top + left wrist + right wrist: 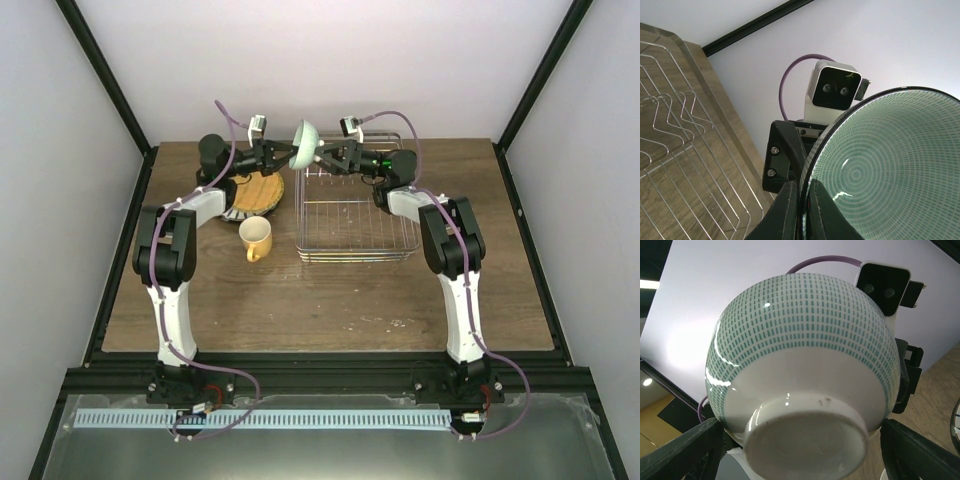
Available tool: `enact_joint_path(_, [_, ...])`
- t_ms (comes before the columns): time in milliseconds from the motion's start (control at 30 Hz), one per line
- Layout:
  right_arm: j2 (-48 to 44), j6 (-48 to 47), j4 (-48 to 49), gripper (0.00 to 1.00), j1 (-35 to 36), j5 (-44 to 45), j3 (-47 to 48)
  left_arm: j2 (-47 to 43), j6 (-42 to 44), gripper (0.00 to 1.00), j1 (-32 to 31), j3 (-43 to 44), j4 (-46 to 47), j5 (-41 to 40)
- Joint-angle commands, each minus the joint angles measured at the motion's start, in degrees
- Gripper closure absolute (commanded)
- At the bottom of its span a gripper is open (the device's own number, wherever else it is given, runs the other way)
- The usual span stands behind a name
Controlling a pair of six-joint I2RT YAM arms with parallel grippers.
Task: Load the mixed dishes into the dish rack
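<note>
So far the dish rack [356, 256] holds nothing: the left end effector [291, 152] pinches the pale green bowl [305, 133], the right end effector [322, 153] is spread around it, mug [256, 236] and plates [260, 189] waiting.

The brown wooden table [330, 310] carries the dish rack [357, 257], 1 yellow mug [255, 236] and stacked plates [262, 190].

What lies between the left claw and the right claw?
The pale green patterned bowl, turned on its side, fills the gap between left claw and right claw; the top external view shows it.
</note>
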Motion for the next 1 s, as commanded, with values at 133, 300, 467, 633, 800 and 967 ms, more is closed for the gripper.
enact_joint_path(133, [-0.1, -1.6, 0.7, 0.13, -1.4, 0.6, 1.7, -1.9, 0.9, 1.00, -0.2, -0.8, 2.6, 0.1])
enact_joint_path(300, [-1.0, -2.0, 1.2, 0.14, -2.2, 0.8, 0.0, -2.0, 1.4, 1.00, -0.1, -0.1, 1.6, 0.1])
enact_joint_path(467, [-1.0, -1.5, 2.3, 0.17, -2.0, 1.0, -0.8, -1.6, 1.0, 1.00, -0.2, 0.3, 1.8, 0.1])
enact_joint_path(633, [0.0, -0.2, 3.8, 0.17, -2.0, 1.4, -0.7, -1.6, 1.0, 1.00, -0.1, -0.1, 1.8, 0.0])
enact_joint_path(800, [0.3, 0.2, 4.2, 0.18, -1.6, 1.6, -0.4, -1.5, 0.9, 1.00, -0.2, 0.1, 1.8, -0.3])
enact_joint_path(967, [1.1, 0.3, 4.1, 0.20, -1.3, 1.8, 1.0, -1.2, 1.0, 1.00, -0.2, 0.2, 1.7, -0.4])
